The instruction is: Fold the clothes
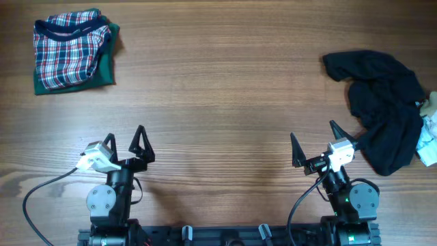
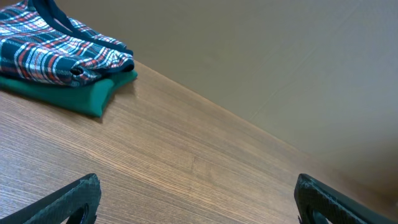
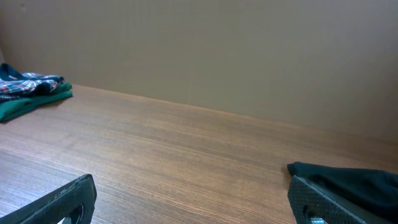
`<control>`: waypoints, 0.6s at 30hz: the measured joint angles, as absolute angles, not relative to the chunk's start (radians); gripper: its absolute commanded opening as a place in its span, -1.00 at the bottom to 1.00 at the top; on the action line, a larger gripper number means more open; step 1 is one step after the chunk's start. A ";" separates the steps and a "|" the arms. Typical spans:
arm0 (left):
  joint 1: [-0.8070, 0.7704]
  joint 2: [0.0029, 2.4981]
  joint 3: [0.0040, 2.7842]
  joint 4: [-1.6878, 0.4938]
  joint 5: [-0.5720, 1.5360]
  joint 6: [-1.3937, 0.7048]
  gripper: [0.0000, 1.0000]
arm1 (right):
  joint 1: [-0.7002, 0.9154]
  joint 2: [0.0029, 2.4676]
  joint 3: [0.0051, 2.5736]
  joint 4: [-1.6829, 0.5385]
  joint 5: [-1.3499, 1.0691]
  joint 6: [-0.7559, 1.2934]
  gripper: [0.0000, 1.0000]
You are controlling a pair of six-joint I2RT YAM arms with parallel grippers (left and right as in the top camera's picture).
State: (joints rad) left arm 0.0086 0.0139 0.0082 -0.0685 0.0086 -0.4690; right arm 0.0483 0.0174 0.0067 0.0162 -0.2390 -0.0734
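We judge the black garment (image 1: 382, 102) at right soft, light, limp; we would pinch its near edge; left gripper (image 1: 125, 137) and right gripper (image 1: 313, 133) gape wide, empty.

Matt, smooth wood-grain table (image 1: 225, 82). Soft woven plaid cloth (image 1: 65, 48) over plain green cloth (image 1: 108, 70), upper left. Matt dark crumpled cloth (image 1: 382, 102), right edge.

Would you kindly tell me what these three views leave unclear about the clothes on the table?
Overhead: the pale fabric is cut off by the right edge, beside the black garment; kind unclear.
Overhead and left wrist: the green garment is mostly covered by the plaid garment; its type is hidden.
Right wrist: only a corner of the black garment shows, lower right.
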 measured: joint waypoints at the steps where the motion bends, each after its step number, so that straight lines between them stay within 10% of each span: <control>1: 0.009 0.014 0.008 -0.069 0.009 -0.469 1.00 | 0.048 0.017 0.007 0.016 -0.239 -0.074 1.00; 18: 0.009 0.014 0.007 -0.020 0.315 -0.474 0.99 | 0.047 0.020 0.007 0.084 -0.262 0.100 1.00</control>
State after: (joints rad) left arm 0.0086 0.0139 0.0074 -0.0204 0.3149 -0.4740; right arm 0.0475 0.0204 0.0067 0.0841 -0.2623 0.1001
